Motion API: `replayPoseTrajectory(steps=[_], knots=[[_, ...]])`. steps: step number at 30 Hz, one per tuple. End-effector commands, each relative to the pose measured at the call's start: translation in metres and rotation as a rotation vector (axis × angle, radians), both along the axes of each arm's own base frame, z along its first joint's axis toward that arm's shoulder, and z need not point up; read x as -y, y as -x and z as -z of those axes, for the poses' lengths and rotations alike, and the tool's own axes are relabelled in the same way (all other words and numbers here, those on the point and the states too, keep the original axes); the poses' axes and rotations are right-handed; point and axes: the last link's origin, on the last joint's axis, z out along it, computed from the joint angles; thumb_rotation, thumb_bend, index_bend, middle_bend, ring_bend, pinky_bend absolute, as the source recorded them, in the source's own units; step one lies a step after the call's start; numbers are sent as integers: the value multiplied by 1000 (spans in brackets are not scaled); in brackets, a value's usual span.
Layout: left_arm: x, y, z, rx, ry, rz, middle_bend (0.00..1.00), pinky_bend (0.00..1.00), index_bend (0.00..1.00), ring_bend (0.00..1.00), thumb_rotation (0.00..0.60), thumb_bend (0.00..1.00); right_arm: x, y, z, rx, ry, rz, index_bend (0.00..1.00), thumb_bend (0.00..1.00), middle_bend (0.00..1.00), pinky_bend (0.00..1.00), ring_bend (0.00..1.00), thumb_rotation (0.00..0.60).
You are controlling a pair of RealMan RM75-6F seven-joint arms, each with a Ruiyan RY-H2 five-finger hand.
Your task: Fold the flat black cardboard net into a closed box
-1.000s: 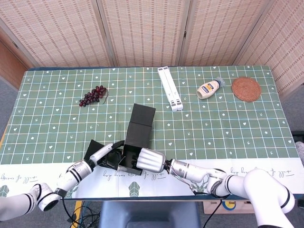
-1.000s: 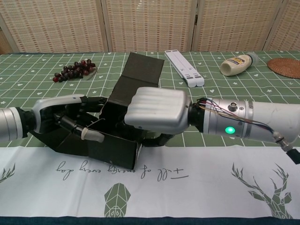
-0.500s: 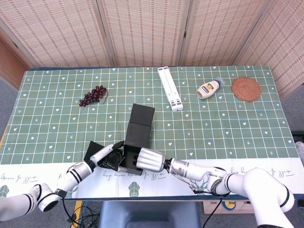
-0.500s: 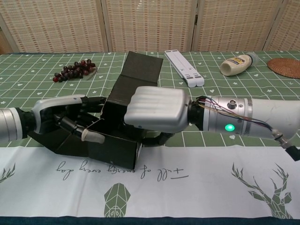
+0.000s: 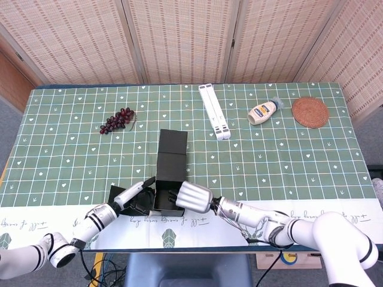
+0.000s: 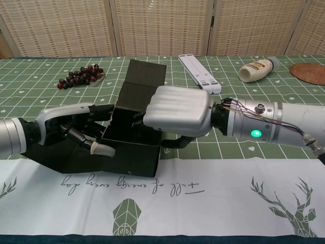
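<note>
Net [image 6: 133,116] half-formed between both hands: light, stiff, springy creases. Left hand [image 6: 76,128] holds side flap; right hand [image 6: 179,112] grips wall.

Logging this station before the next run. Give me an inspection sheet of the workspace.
Surface: table under a green patterned cloth, white runner along the near edge.
Job's things: black cardboard net, partly folded, walls up, lid panel standing up.
Clutter: grapes, white folding stand, squeeze bottle, woven coaster.
Hands: left hand and right hand both grip the net.
Cables: thin wires at the right wrist.
Surroundings: woven folding screens.
</note>
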Motion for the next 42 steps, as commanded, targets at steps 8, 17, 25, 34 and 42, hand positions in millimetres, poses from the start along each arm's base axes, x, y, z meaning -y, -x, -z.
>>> replayPoseTrajectory(steps=[8,17,25,34,42], knots=[[3,-4,-11,-13,-53,25,0,472,0,439,600,120,-1,9,-26,120,69,128,0,234,82,973,691,600],[2,-4,-43,2,-134,35,0,463,0,433,600,120,-23,38,-54,258,-13,455,0,181,92,973,691,600],[1,0,-61,21,-192,14,0,462,0,428,600,120,-45,53,-51,497,-243,904,0,55,102,998,691,600],[3,-1,-68,30,-209,30,0,461,0,428,600,120,-61,47,-29,668,-489,1277,0,0,43,1000,690,600],[5,-3,-73,44,-231,40,0,459,0,424,600,120,-62,33,-5,691,-555,1402,0,0,5,1000,667,600]])
